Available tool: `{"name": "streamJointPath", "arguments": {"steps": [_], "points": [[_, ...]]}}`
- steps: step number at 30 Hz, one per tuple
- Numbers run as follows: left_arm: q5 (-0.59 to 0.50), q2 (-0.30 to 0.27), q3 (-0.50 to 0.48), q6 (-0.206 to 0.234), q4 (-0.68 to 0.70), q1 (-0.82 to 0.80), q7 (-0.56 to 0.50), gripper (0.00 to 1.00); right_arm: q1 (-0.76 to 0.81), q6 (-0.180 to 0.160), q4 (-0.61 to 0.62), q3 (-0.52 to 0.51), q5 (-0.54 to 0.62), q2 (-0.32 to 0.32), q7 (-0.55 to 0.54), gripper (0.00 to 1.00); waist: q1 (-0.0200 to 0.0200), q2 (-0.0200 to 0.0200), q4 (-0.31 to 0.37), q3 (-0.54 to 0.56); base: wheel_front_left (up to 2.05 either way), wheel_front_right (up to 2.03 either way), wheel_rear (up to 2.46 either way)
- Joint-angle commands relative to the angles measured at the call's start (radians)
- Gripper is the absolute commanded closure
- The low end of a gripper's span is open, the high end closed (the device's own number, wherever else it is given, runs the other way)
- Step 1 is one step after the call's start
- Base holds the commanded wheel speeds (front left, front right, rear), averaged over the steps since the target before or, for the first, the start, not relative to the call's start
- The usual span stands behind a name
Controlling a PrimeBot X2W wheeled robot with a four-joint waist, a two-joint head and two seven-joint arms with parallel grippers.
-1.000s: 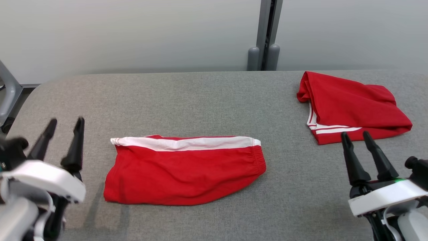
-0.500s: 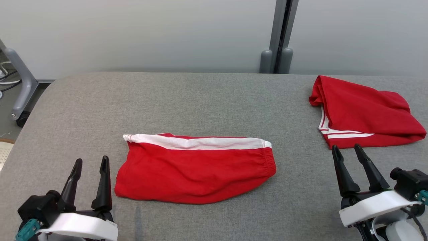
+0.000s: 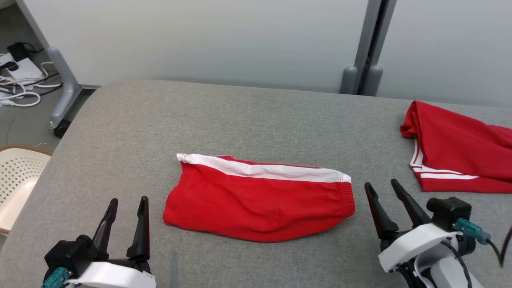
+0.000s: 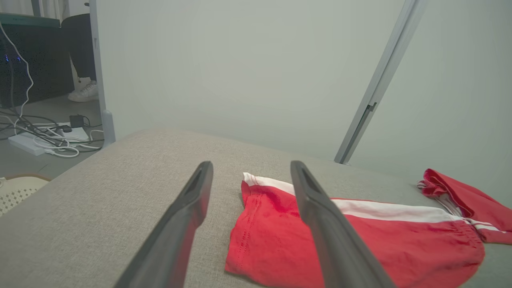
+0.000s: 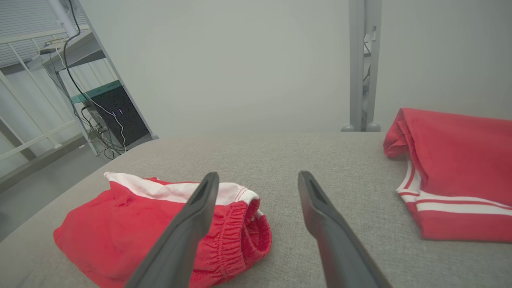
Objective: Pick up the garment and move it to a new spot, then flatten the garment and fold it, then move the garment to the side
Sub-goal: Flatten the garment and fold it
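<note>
Floor clutter at far left: white cables, a grey frame leg on a caster, and nearer, a white perforated plastic piece beside the tabletop edge. Tabletop is grey fabric.

Near left: left gripper above the tabletop, jaws spread, nothing between them, tips just left of the red shorts.

Shorts lie folded flat near the middle of the tabletop. White stripe runs along the far edge, elastic waistband at the right end, leg hem at the left. In the left wrist view the hem corner shows in the gap between the fingers, cloth untouched.

Near right: right gripper, jaws spread and empty, tips just right of the waistband, not touching it.

Far right: second red garment with white trim, folded, well apart from the shorts. Grey upright post stands behind the far edge against a pale wall.
</note>
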State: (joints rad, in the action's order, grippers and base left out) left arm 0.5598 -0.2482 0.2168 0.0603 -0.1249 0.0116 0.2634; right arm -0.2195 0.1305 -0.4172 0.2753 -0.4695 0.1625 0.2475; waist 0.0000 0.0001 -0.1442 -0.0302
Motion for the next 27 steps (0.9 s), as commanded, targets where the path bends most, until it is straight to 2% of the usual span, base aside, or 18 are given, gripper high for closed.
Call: {"name": "streamJointPath", "arguments": {"steps": [1,5,10,16,27], "points": [[-0.01,0.002,-0.007,-0.009,-0.007,-0.006,0.001,0.0,-0.017,0.001,-0.024,0.019,-0.016,0.005,-0.016,0.0,0.0,-0.0001,-0.025,0.003,0.0,0.0,0.0],[-0.029,0.017,-0.02,-0.028,-0.024,-0.017,0.001,0.0,-0.072,0.001,-0.104,0.075,-0.063,0.01,-0.061,0.0,0.0,-0.0001,-0.061,-0.001,0.0,0.0,0.0],[-0.053,0.035,-0.025,-0.051,-0.035,-0.026,0.001,0.0,-0.137,0.001,-0.238,0.097,-0.098,0.023,-0.094,0.0,0.0,-0.0001,-0.106,-0.019,0.0,0.0,0.0],[-0.065,0.054,-0.041,-0.071,-0.062,-0.042,0.001,0.0,-0.183,0.001,-0.365,0.076,-0.167,0.014,-0.135,0.0,0.0,-0.0001,-0.146,-0.032,0.0,0.0,0.0],[-0.087,0.074,-0.059,-0.103,-0.096,-0.047,0.001,0.0,-0.215,0.001,-0.52,0.019,-0.306,-0.006,-0.204,0.0,0.0,-0.0001,-0.179,-0.038,0.0,0.0,0.0]]}}
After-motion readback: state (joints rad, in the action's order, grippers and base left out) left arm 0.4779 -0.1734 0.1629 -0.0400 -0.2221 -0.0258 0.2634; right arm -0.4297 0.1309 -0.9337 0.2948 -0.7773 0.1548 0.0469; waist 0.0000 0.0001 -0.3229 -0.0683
